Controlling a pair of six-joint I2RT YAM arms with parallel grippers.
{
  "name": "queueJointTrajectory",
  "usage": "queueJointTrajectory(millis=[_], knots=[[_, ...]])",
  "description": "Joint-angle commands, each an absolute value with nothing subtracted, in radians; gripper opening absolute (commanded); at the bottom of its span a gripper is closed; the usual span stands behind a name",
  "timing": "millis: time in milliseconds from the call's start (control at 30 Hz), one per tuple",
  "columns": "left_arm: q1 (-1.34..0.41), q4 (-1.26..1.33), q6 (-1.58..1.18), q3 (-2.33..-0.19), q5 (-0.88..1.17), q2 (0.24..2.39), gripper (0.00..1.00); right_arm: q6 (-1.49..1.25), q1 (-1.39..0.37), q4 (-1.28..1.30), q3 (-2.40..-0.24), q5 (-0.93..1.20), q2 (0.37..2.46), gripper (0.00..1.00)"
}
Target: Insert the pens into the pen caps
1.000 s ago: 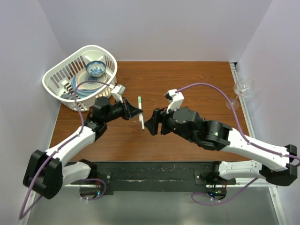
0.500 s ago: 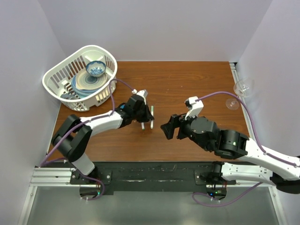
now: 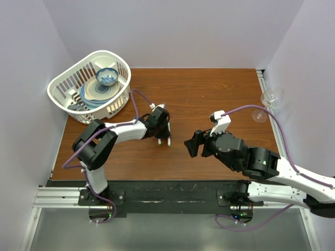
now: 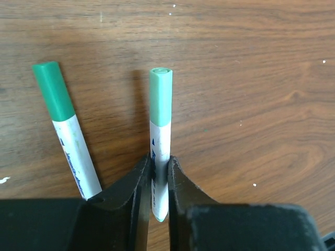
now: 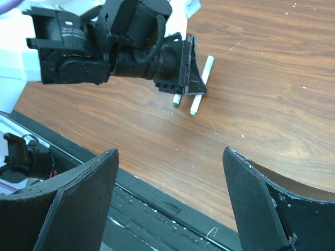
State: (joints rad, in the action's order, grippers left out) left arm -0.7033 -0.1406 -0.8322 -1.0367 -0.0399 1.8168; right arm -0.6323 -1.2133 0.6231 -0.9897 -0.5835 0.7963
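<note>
A twin-arm robot works over a brown wooden counter (image 3: 220,89). The left arm stretches in from the near edge. Its left pincer (image 4: 159,161) is clamped on the white barrel of a capped pen (image 4: 160,149), with the fingers (image 4: 137,183) pressed against either side just below the green cap (image 4: 161,97). The pen is tilted, cap end raised off the wood. Just beside it, to the left in the wrist view and not touching it, a second pen (image 4: 78,157) rests on the counter at a slight angle. It is topped with a matching cap (image 4: 54,91), and its lower end is hidden behind the pincer's black body. Seen from above, both pens sit near the middle of the counter, under and beside the left pincer's tip. The right pincer (image 5: 168,151) hovers close by on the right, facing the left one across a short stretch of wood. Its two black fingers are spread wide apart with nothing between them. At the counter's far left corner stands a white slatted basket (image 3: 119,97) holding a blue-patterned bowl (image 3: 107,77) and stacked plates (image 3: 94,91). A clear stemmed glass (image 3: 271,98) shows at the right edge, beside the wall.
</note>
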Motion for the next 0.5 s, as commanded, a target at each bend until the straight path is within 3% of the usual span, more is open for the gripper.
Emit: queueJointTrajectory(millis=[0, 267, 333, 467], knots=[[-0.709, -0.215, -0.873, -1.052, -0.121, 1.824, 0.21, -0.635, -1.215, 0.617, -0.983, -0.615, 0.790, 0.84], [-0.712, -0.195, -0.864, -1.057, -0.104, 1.746, 0.37, -0.649, -1.215, 0.675, -1.000, -0.618, 0.842, 0.84], [-0.710, -0.198, -0.841, -1.055, -0.110, 1.685, 0.50, -0.631, -1.212, 0.678, -1.006, -0.609, 0.876, 0.85], [-0.706, -0.273, -0.773, -1.058, -0.185, 1.565, 0.60, -0.589, -1.096, 0.729, -1.054, -0.592, 0.962, 0.85]])
